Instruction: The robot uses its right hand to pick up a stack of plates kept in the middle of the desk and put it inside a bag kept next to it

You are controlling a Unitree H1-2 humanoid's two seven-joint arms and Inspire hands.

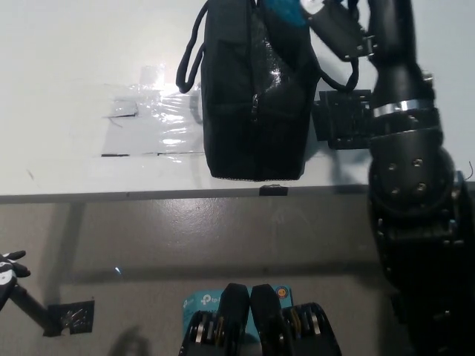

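A black bag (pixel 256 96) with loop handles stands upright in the middle of the white desk (pixel 67 67). My black right arm reaches up from the bottom right, and my right hand (pixel 335 26) is at the bag's top right edge. It is shut on the blue stack of plates (pixel 284 9). Only a small blue part of the stack shows, right at the bag's top opening near the picture's upper edge. My white left hand (pixel 9 268) rests low at the far left, below the desk and mostly out of frame.
A black tape square (pixel 341 119) lies on the desk right of the bag, partly under my right arm. A shiny clear tape patch (pixel 152 122) lies left of the bag. The desk's front edge (pixel 148 196) runs across the picture's middle.
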